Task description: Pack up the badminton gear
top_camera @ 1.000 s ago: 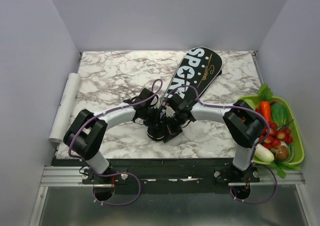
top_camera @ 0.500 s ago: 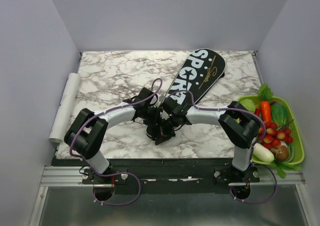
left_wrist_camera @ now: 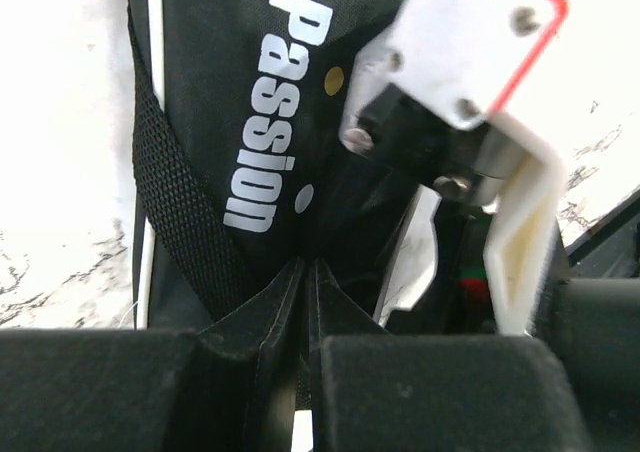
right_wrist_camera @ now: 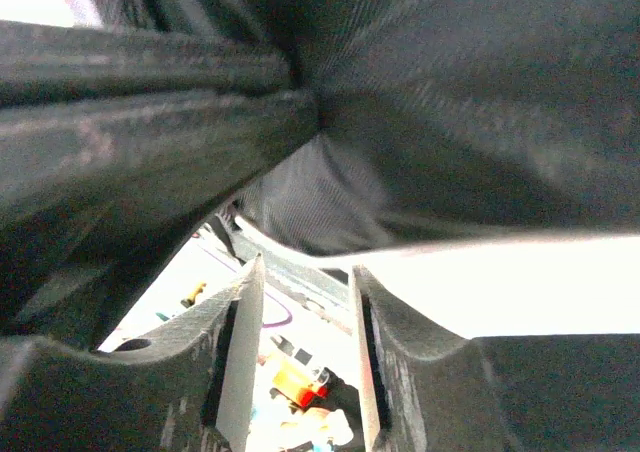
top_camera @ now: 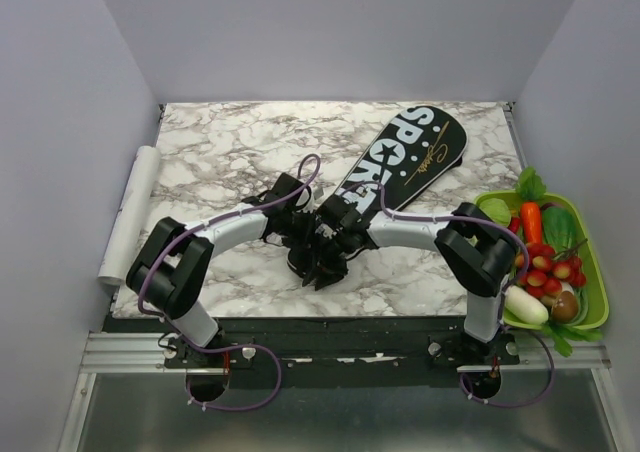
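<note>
A white paper roll (top_camera: 133, 207) lies along the left edge of the bench (top_camera: 220, 152), well apart from the work and unlikely to interfere.

Near the middle, the left pincer (left_wrist_camera: 305, 322) is pressed together on a fold of black fabric. The fold is at the near, narrow end of the black SPORT racket bag (top_camera: 410, 157). The bag lies flat and slanted, with its broad lettered head reaching toward the far right corner. The pinch looks thin, with only a ridge of cloth held. A tug along the bag could therefore slide the fabric free and let that end sag shut.

Just beside it on the right, the right pincer (right_wrist_camera: 300, 367) is spread. Nothing sits between its fingers (right_wrist_camera: 240, 372), and dark cloth hangs close above them. Both pincers crowd the same spot, so a move by either risks bumping the other. It could also snag the purple cable (top_camera: 315, 167) looping over the left wrist.

The rackets show in no view, so it cannot be told whether they are fully inside. If a handle lies in the narrow end, closing the bag there could jam on it.

At the right edge sits a green tray of vegetables (top_camera: 601, 290), near the right arm's elbow. A wide swing of that arm could clip it.
</note>
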